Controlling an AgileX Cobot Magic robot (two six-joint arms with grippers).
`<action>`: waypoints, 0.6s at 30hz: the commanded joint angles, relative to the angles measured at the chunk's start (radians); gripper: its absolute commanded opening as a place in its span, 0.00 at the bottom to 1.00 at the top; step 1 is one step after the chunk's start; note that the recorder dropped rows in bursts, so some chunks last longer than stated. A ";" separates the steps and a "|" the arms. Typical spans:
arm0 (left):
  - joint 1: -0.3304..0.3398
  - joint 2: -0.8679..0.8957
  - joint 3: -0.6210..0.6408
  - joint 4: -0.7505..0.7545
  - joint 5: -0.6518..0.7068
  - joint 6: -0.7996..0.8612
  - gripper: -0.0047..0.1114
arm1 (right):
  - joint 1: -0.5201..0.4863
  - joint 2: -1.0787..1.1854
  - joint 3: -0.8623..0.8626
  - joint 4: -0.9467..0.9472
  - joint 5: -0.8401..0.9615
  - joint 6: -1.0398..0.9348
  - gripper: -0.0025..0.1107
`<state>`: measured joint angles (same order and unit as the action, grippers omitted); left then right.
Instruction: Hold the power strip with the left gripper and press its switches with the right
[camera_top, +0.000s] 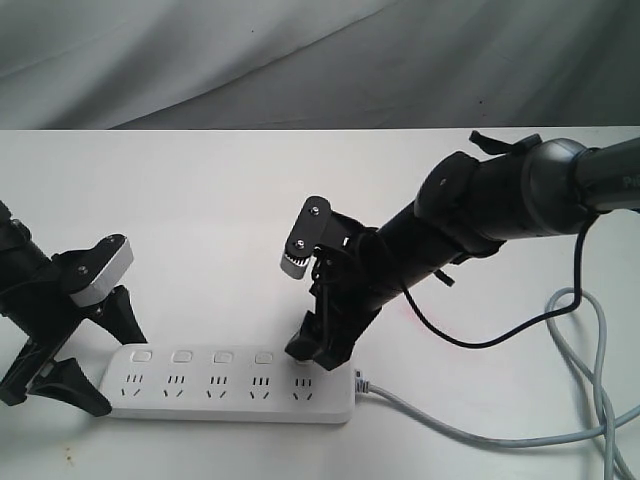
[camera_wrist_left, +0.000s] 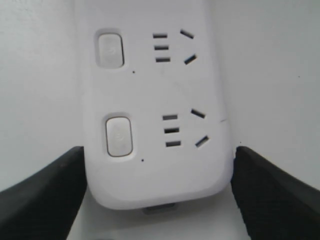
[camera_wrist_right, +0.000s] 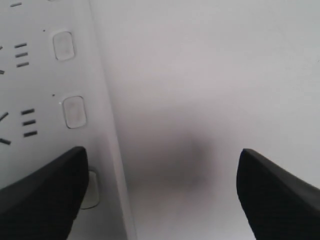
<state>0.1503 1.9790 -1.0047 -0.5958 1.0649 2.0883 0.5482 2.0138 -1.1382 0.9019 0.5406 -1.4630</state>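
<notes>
Likely stiff, light, slick power strip; best pinched across long edges. Clamped so opposite cord by left gripper fingers. Right gripper fingers wide, at cord-end switches.

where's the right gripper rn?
Exterior view, centre: the right gripper sits low over the right-hand end of the strip, one finger covering part of the last switch.

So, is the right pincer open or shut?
Open: the right pincer has its fingers wide apart, one over the strip, the other over table.
</notes>
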 joint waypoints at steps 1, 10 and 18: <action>-0.003 0.001 0.003 0.001 0.004 0.006 0.40 | 0.000 0.017 0.002 -0.032 0.005 -0.006 0.68; -0.003 0.001 0.003 0.001 0.004 0.006 0.40 | 0.000 0.017 0.002 -0.158 -0.013 0.080 0.68; -0.003 0.001 0.003 0.001 0.004 0.006 0.40 | 0.001 0.088 0.002 -0.162 -0.003 0.080 0.68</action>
<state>0.1503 1.9790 -1.0047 -0.5958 1.0649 2.0883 0.5482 2.0482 -1.1557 0.8322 0.5534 -1.3601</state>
